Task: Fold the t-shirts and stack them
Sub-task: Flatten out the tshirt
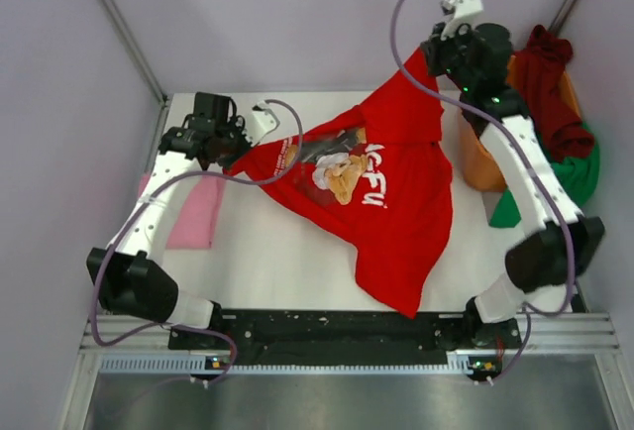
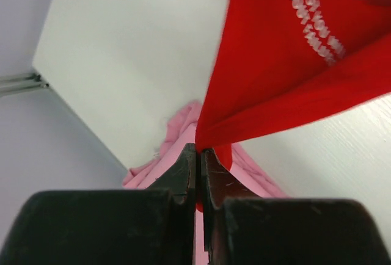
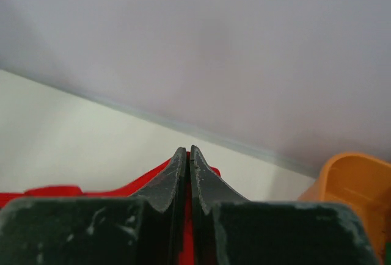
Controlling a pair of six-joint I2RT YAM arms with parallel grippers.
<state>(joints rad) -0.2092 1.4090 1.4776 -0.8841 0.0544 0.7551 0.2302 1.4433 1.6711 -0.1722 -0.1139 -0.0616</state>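
the bright red cloth t-shirt [image 1: 381, 202] with a dark chest graphic and white lettering hangs spread above the middle of the white worktop [image 1: 277, 262], pulled taut between your two arms, its lower end drooping toward the near edge. your left fingers [image 2: 185, 168] are pinched closed on one corner at the left. your right fingers [image 3: 177, 176] are closed on another corner, raised higher at the far right. i judge you hold it so to open the cloth out for laying flat. one pink cloth t-shirt [image 1: 198, 214], apparently folded, lies on the worktop under your left arm, likely the start of the stack. one maroon t-shirt [image 1: 550, 78] and one green t-shirt [image 1: 580, 177] drape over the single orange plastic basket [image 1: 478, 164] at the right. that makes four shirts.
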